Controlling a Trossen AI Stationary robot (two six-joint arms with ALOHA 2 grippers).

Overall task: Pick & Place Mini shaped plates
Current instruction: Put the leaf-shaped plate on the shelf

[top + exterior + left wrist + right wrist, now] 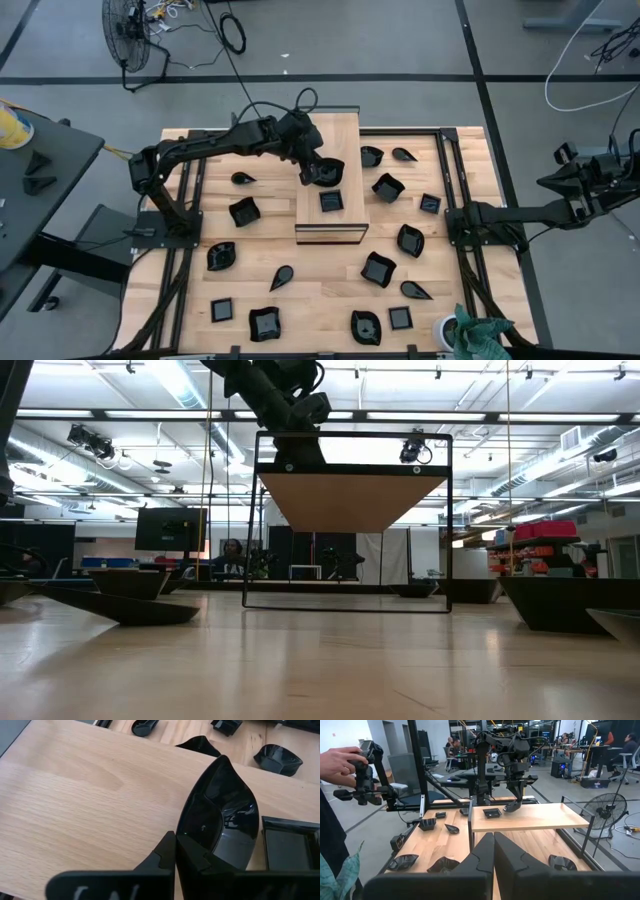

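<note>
Closest to the raised wooden board, the left end effector clamps a leaf-shaped mini plate just above its top, beside a square plate lying there. Farther out, other mini plates dot the surface. Off beyond its edge, the right end effector waits with fingers pressed together.

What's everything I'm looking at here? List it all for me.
table: one, light wood, under everything
raised board: one, light wood, table centre
mini plates: about fifteen, black, scattered on table
square plate: one, black, on raised board
leaf-shaped plate: one, black, held over raised board
fan: one, black, floor beyond table
potted plant: one, teal, table's right corner
person's hand: one, gripping a dark handle
left arm: dark, jaws shut on leaf-shaped plate
right arm: dark, table's right side, jaws shut
</note>
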